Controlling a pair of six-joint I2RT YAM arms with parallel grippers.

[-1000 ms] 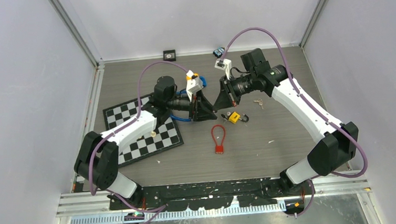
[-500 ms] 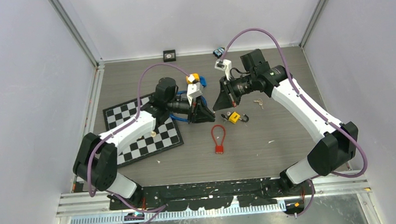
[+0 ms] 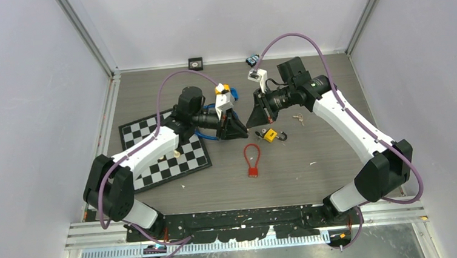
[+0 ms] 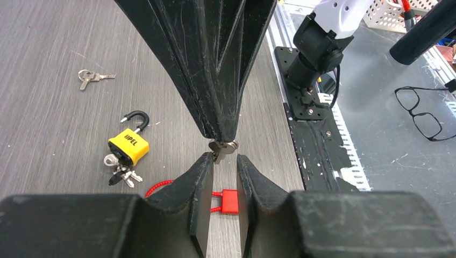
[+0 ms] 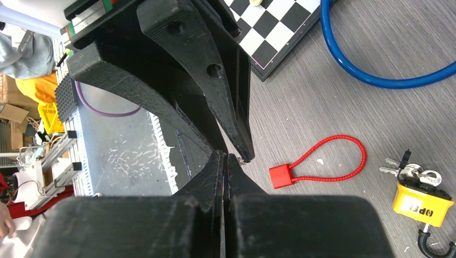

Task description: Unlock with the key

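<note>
My right gripper (image 3: pixel 253 120) is shut on a small silver key (image 4: pixel 223 148) and holds it above the table. My left gripper (image 3: pixel 238 129) faces it, open, and its fingertips (image 4: pixel 203 171) stand either side of the key's tip. The left one is touching the key or nearly so. In the right wrist view my right gripper (image 5: pixel 226 160) is pressed shut, with the left fingers (image 5: pixel 228 110) just beyond. A yellow padlock (image 3: pixel 269 134) lies on the table with its shackle open and a key bunch (image 4: pixel 119 173) at its base; it also shows in the left wrist view (image 4: pixel 128 146).
A red cable lock (image 3: pixel 252 161) lies below the grippers. Loose keys (image 3: pixel 298 119) lie right of the padlock. A chessboard (image 3: pixel 166 148) and a blue cable (image 3: pixel 213 134) are under the left arm. Two small dark items (image 3: pixel 195 62) sit by the back wall.
The left gripper has shifted slightly beside the right gripper's tip. The right arm has held still with the key.
</note>
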